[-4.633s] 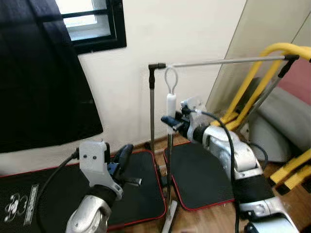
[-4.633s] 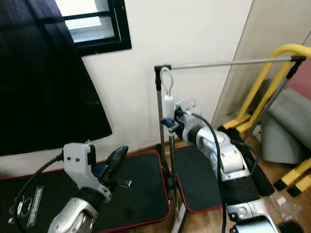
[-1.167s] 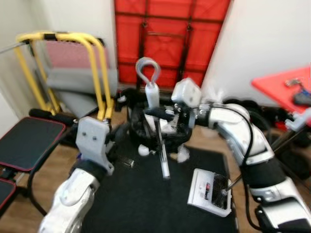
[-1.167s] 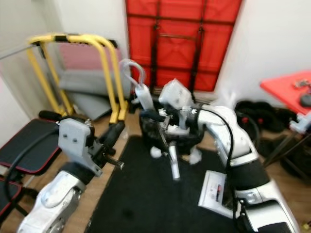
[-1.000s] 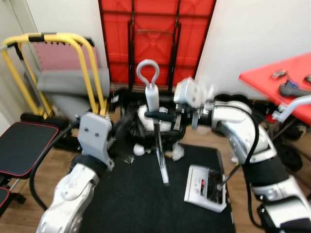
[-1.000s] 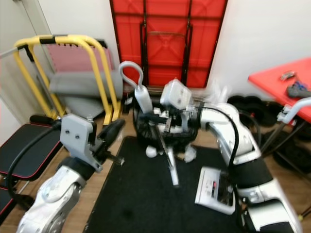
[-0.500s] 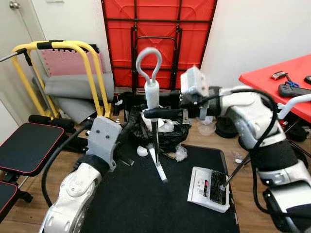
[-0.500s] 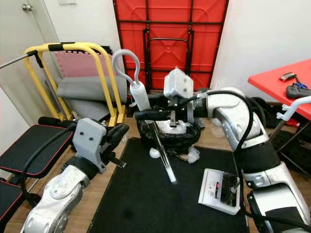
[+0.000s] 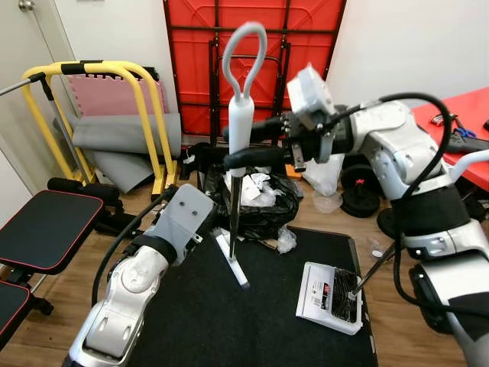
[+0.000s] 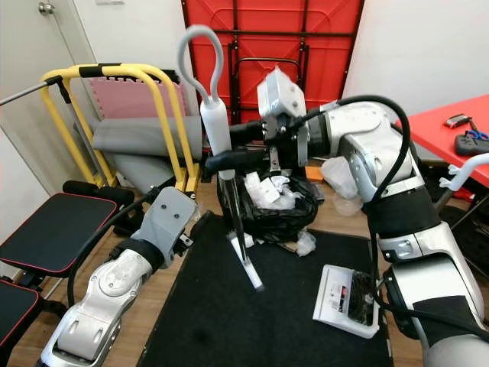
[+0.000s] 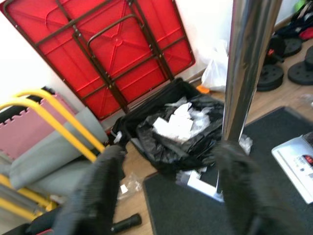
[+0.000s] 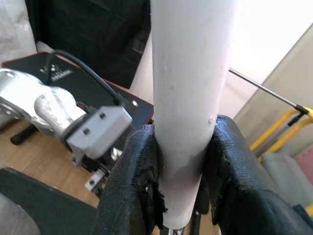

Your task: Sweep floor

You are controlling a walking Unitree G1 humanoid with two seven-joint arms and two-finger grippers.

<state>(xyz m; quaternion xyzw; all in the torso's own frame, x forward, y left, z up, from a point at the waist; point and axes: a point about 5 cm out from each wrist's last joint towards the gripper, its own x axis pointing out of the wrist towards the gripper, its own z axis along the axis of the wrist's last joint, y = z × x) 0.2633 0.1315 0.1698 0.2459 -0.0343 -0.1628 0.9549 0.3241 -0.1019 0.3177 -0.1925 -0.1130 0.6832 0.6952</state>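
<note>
The right hand (image 12: 181, 188) pinches the broom's white grip (image 9: 241, 130) at upper centre of the left eye frame. The broom (image 10: 235, 210) runs down as a metal shaft to a pale end (image 9: 231, 260) hanging over the black mat (image 9: 229, 321). The left hand (image 11: 168, 186) is spread, its fingers (image 11: 95, 193) still short of the shaft.

Risks as I judge them: held by one hand near the top, the broom could swing and knock the black rubbish bag (image 9: 263, 206) just behind it. The white dustpan (image 9: 328, 297), at lower right, may get kicked. If the left hand closes off-centre, the shaft could slip or twist.
</note>
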